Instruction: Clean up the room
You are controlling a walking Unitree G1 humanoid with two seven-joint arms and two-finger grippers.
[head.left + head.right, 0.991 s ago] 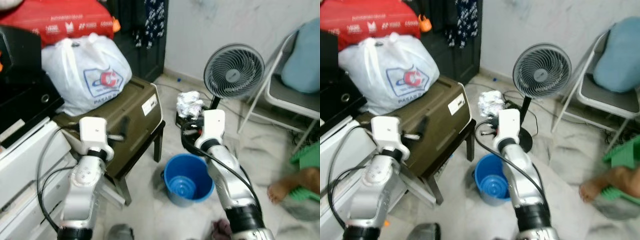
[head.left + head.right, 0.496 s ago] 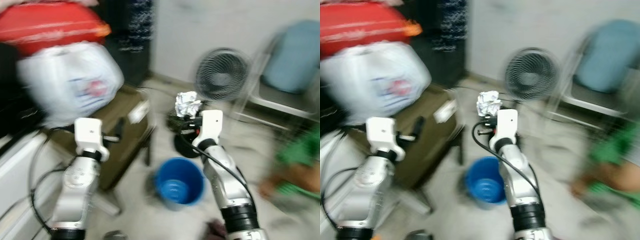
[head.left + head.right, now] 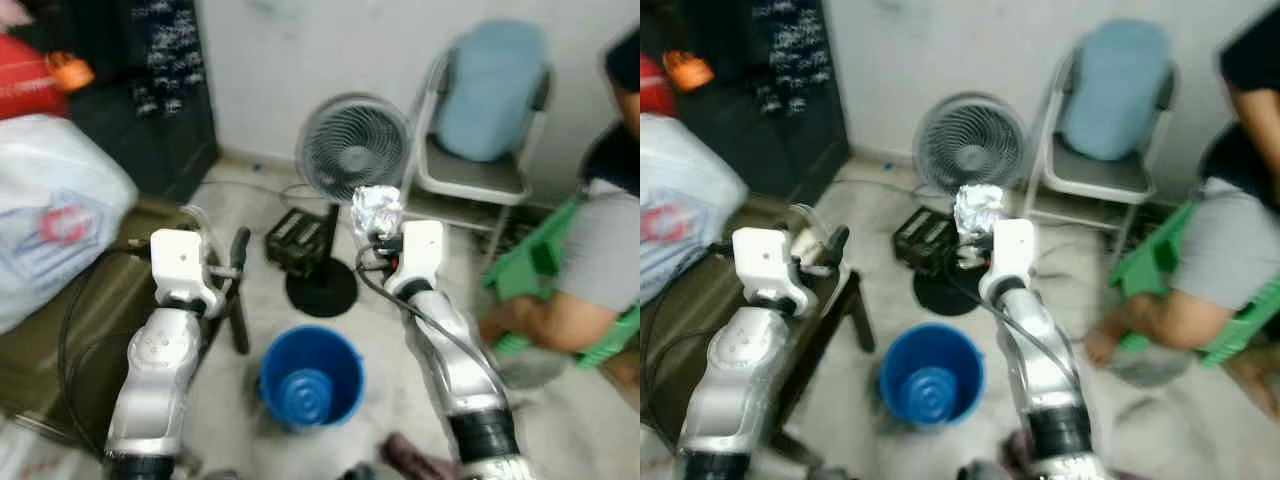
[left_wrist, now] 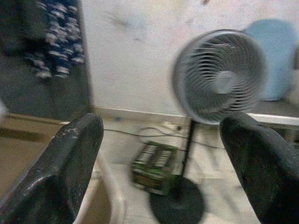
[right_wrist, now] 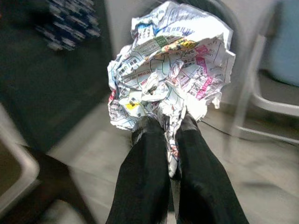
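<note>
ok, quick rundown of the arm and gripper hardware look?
Two silver, segmented arms with black elbow bands and white boxy wrist housings. Black cables loop outside each forearm. Left gripper and right gripper each have two long, matte black fingers, slightly scuffed.

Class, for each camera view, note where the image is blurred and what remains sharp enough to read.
Left eye view: soft motion blur throughout, worst on the white plastic bag; the blue bucket stays readable. Left wrist view: the grey standing fan is smeared, the left gripper open. Right wrist view: background streaked, the crumpled printed paper ball in the right gripper fairly sharp.
</note>
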